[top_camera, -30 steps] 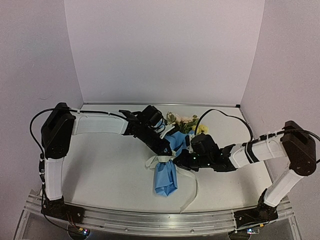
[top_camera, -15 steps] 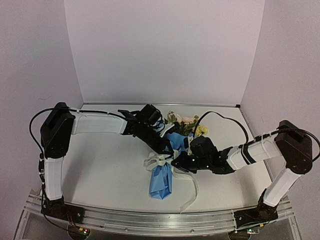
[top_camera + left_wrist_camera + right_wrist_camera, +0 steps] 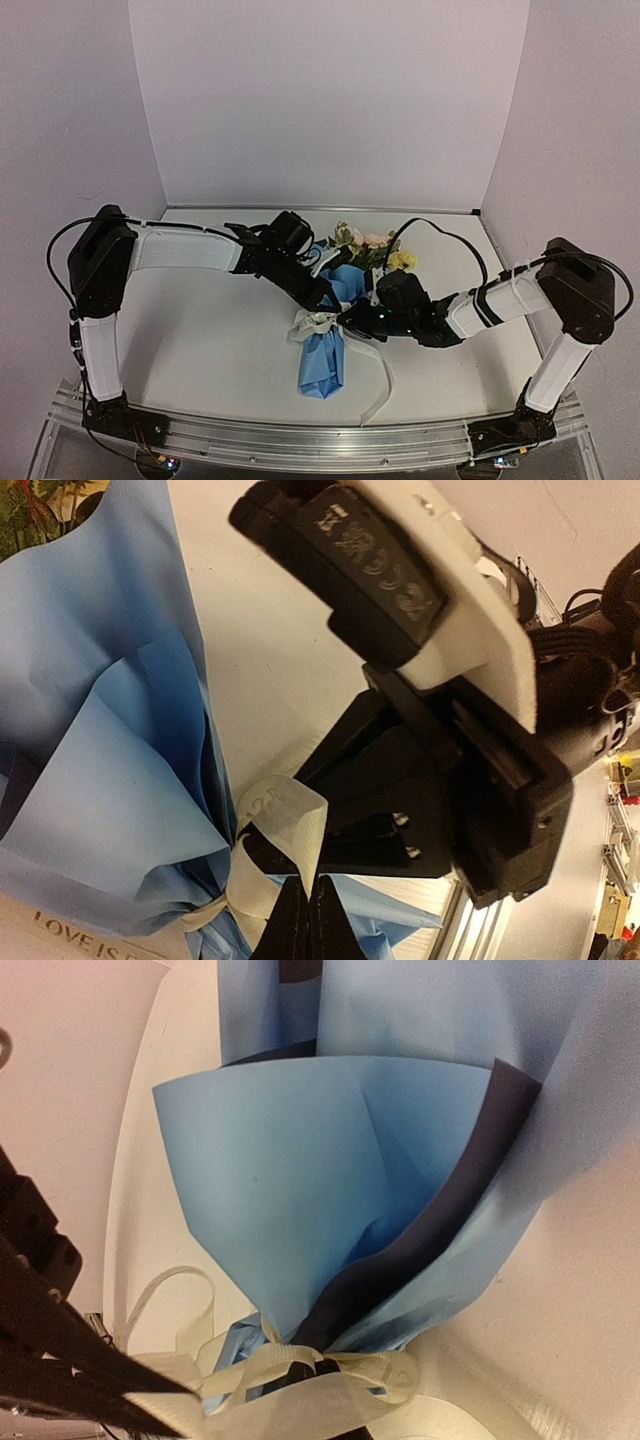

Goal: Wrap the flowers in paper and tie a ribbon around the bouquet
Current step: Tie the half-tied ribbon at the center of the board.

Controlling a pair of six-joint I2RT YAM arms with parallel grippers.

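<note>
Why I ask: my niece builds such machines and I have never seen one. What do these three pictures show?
Two robot arms are bolted at the near edge of a white table. The wide picture looks down from above and behind them. The other two come from small cameras on the arms' wrists, so they are close-ups. On the table lies a bunch of flowers wrapped in blue paper. A pale ribbon is looped round its narrow neck, with one end trailing toward the near edge. Each arm ends in a two-finger claw. The left claw is shut, seemingly pinching the ribbon at the neck. The right claw is shut too, right beside it; whether it grips ribbon I cannot tell.
</note>
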